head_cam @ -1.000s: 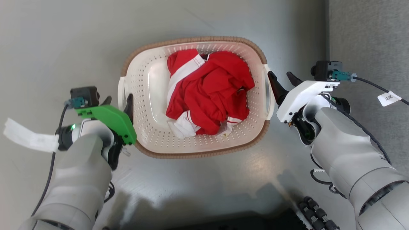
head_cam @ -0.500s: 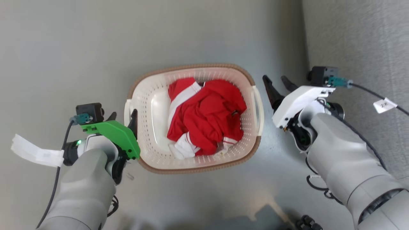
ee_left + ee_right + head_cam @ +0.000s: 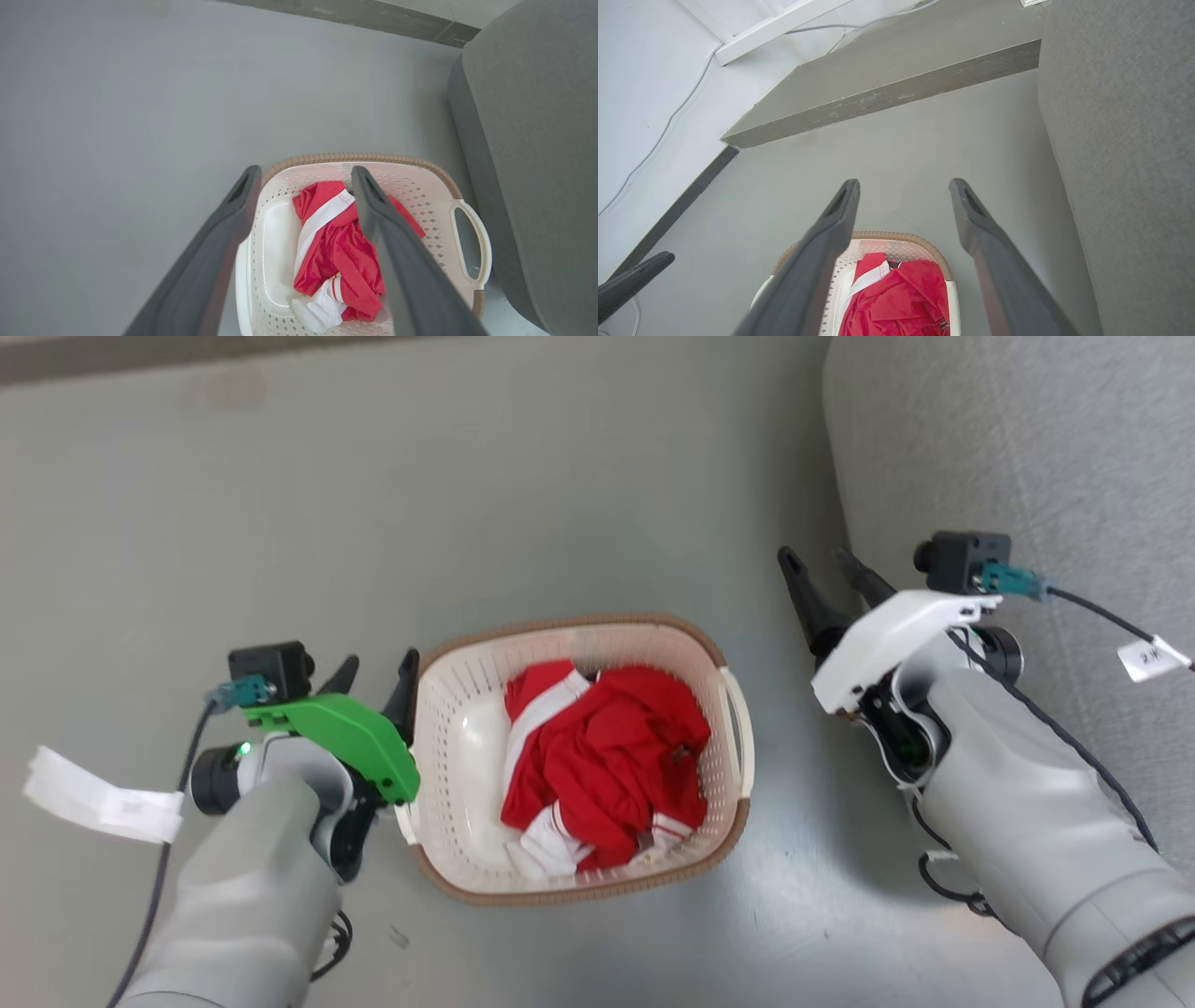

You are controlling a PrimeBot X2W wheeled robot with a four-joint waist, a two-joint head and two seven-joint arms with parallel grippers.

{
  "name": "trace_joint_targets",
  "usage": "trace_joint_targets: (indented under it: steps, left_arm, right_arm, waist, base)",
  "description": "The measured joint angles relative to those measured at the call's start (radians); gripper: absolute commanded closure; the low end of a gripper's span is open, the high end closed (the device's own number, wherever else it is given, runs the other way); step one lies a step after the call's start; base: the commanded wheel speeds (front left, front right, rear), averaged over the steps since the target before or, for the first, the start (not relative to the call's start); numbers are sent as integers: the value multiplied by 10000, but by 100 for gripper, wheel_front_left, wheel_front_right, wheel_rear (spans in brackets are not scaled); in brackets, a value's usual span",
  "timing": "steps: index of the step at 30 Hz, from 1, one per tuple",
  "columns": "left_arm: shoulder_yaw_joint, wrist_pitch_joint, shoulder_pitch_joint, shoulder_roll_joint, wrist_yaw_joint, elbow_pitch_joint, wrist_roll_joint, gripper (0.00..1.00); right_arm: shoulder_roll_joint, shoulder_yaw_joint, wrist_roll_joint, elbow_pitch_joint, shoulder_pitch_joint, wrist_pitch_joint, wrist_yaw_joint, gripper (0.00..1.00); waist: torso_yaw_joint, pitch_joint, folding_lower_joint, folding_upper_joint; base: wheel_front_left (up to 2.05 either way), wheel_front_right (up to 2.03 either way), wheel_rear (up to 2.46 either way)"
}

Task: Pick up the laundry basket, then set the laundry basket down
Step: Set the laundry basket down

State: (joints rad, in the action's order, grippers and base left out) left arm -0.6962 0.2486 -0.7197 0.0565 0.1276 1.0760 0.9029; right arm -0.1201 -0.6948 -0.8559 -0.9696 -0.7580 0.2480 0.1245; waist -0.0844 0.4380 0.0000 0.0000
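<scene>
The basket [image 3: 455,747], cream with a brown rim, sits on the grey floor [image 3: 560,504] with red and white clothes [image 3: 607,765] heaped inside.

The risk, as I judge it, is at my left gripper [image 3: 378,663]. It is spread wide and grips nothing, and in the left wrist view its fingers seem to straddle the basket's left rim. If that arm swings sideways instead of lifting clear, a finger could catch the rim and drag or tip the basket. I cannot tell whether either finger touches it.

The basket lies just right of my left gripper, its wall beside the inner finger.

My right gripper [image 3: 817,558] is also spread and empty. The basket lies to its left and nearer my body, well apart, its right handle [image 3: 738,728] unheld. A grey upholstered seat [image 3: 1008,448] stands close on that gripper's right.
</scene>
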Motion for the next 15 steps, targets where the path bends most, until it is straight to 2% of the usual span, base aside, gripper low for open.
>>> trace_joint_targets:
  steps: [11,15]
  left_arm:
    - [1258,2,700,546,0,-1737,-105,0]
    - [1549,2,1113,587,0,-2374,-560,0]
  right_arm:
    - [-600,1003,855,1465,1299,23,0,0]
    - [-656,1358,1358,2075,1731,23,-29,0]
  waist:
    - [111,-1577,0,0]
    - [184,-2154,0,0]
  base:
    - [0,0,0]
    - [0,0,0]
